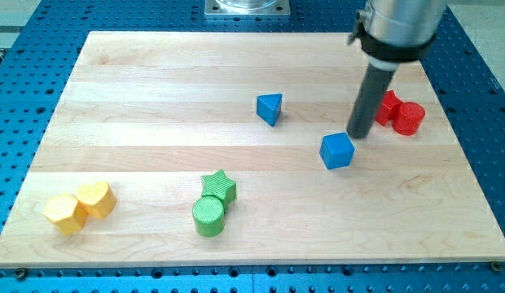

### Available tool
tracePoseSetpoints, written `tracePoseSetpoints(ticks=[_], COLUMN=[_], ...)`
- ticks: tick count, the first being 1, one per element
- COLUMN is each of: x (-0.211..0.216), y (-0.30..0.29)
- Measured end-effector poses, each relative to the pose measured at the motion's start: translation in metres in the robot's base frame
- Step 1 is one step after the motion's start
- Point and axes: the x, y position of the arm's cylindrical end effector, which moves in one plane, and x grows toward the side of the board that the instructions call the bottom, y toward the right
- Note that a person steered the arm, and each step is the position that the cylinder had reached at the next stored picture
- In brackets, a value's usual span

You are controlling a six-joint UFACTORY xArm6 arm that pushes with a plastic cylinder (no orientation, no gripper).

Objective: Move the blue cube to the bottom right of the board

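Note:
The blue cube (pixel 337 150) lies on the wooden board (pixel 155 98), right of centre. My tip (pixel 359 134) rests on the board just up and to the right of the cube, very close to its upper right corner. The rod rises from there to the silver arm at the view's top right. A blue triangular block (pixel 270 108) lies up and to the left of the cube.
Two red blocks (pixel 401 114) sit together right of the rod, near the right edge. A green star (pixel 219 186) and a green cylinder (pixel 208 216) touch at bottom centre. Two yellow blocks (pixel 80 207) sit at bottom left.

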Motion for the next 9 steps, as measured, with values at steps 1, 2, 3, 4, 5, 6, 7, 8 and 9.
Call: tracePoseSetpoints(ticks=[1, 2, 3, 4, 5, 6, 7, 8, 9], x=[0.029, 0.115, 0.119, 0.103, 0.151, 0.170, 0.150, 0.106, 0.136], y=[-0.049, 0.005, 0.019, -0.042, -0.067, -0.003, -0.050, -0.044, 0.003])
